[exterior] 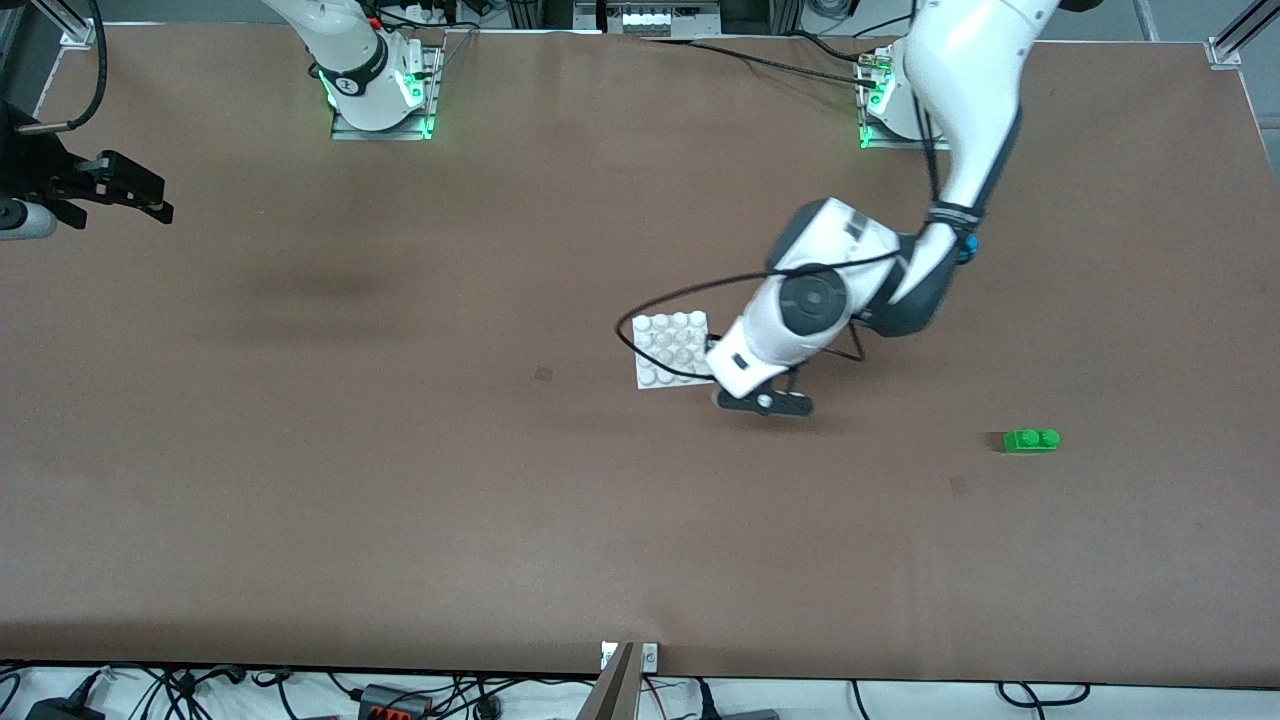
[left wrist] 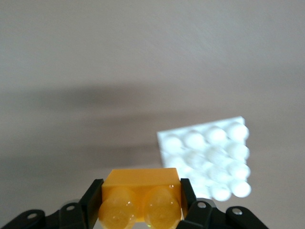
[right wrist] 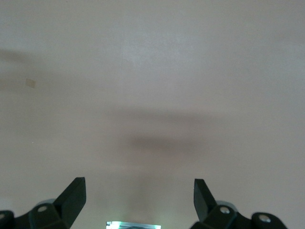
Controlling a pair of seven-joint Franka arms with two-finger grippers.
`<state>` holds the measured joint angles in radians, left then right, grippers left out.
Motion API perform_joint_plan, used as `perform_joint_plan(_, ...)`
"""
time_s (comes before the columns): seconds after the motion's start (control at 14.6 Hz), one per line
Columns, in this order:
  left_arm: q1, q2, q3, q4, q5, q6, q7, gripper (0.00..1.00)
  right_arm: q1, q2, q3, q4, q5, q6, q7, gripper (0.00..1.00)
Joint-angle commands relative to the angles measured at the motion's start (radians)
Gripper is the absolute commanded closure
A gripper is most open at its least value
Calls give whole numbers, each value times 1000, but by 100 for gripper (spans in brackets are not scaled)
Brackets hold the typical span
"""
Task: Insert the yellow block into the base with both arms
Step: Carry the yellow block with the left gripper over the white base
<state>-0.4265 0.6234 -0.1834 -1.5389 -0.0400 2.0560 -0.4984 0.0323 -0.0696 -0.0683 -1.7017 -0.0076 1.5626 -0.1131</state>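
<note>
I see the small yellow-orange two-stud plastic brick (left wrist: 141,198) clamped in my left gripper (left wrist: 141,202) above the table beside the square white studded plate (exterior: 673,349), a green brick (exterior: 1031,440) toward the left arm's end, while my right gripper (right wrist: 140,195) waits, fingers spread.

we are looking at a broad brown table (exterior: 400,480) with cables (exterior: 200,690) lying along its near edge.

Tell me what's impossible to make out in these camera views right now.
- Front view: yellow block and left gripper fingers, hidden under the left arm's wrist.
- Front view: one edge of the base, covered by that wrist.
- Left wrist view: base studs, blurred.
- Right gripper: nothing between its open fingers.
</note>
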Motion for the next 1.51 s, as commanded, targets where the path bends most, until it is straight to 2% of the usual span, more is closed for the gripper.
perform_joint_plan(0.0, -56, 38, 18, 11, -12, 74, -32, 53, -5, 2, -1, 5, 18, 4, 13, 0)
perform_joint_plan(0.21, -92, 56, 18, 11, -11, 102, -141, 53, -5, 2, -1, 5, 17, 4, 13, 0)
perform_joint_plan(0.82, -127, 84, 21, -4, 3, 150, -172, 52, -5, 2, -4, 4, 18, 4, 13, 0)
perform_joint_plan(0.89, -141, 84, 27, -7, 3, 159, -195, 52, -5, 2, -4, 5, 18, 4, 13, 0)
perform_joint_plan(1.03, -198, 73, 86, -18, 5, 167, -256, 53, -6, 2, -4, 4, 18, 4, 13, 0)
perform_joint_plan(1.17, -213, 70, 96, -24, 6, 168, -258, 53, -6, 4, -4, 5, 18, 4, 13, 0)
perform_joint_plan(1.24, -213, 55, 97, -47, 6, 191, -259, 53, -8, 2, -4, 4, 18, 4, 13, 0)
perform_joint_plan(1.37, -204, -5, 96, -151, 6, 284, -267, 53, -8, 2, -4, 4, 18, 4, 13, 0)
perform_joint_plan(1.44, -201, -13, 96, -159, 5, 283, -272, 53, -8, 4, -4, 4, 18, 4, 13, 0)
